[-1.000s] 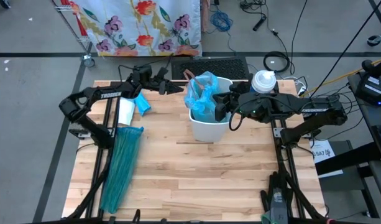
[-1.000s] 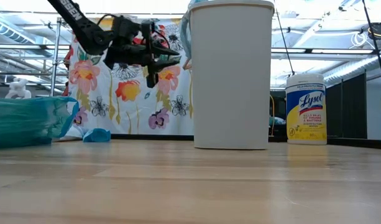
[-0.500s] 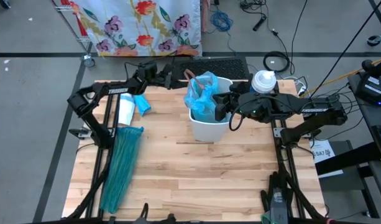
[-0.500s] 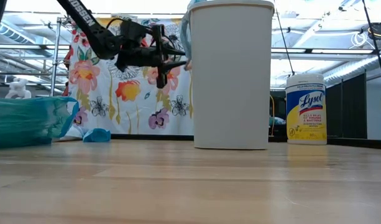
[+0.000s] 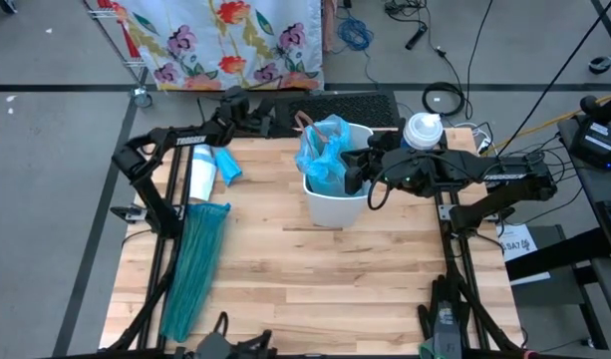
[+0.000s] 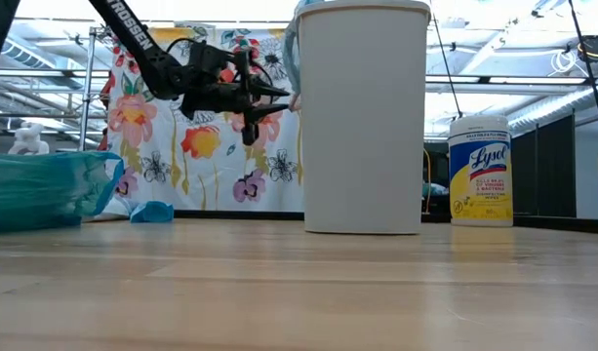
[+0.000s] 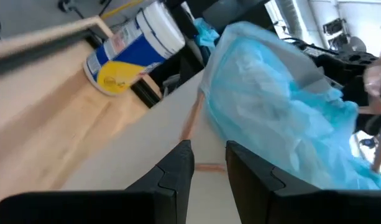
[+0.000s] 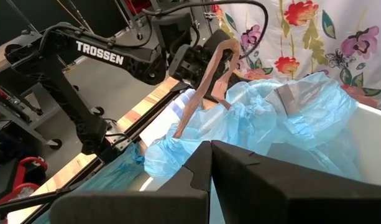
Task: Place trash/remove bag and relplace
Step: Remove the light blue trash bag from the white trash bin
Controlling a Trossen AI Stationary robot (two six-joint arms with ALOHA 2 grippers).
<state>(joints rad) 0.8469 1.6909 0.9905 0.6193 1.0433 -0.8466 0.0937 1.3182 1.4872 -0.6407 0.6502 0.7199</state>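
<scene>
White bin point(image 5: 337, 195) with pale-blue bag point(image 5: 323, 150), far centre of table point(image 5: 315, 289)
Left gripper point(image 5: 285, 121) raised beside bin's rim, fingers parted, empty; right gripper point(image 5: 353, 168) clenched at bag inside bin, grasp unclear; teal-green bag point(image 5: 192, 261) flat at table's left; wipes canister point(image 5: 422, 131) right of bin

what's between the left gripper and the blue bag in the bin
Nothing visible. The left gripper hangs in open air beside the bin, its fingers apart, facing the blue bag bunched over the rim.
</scene>
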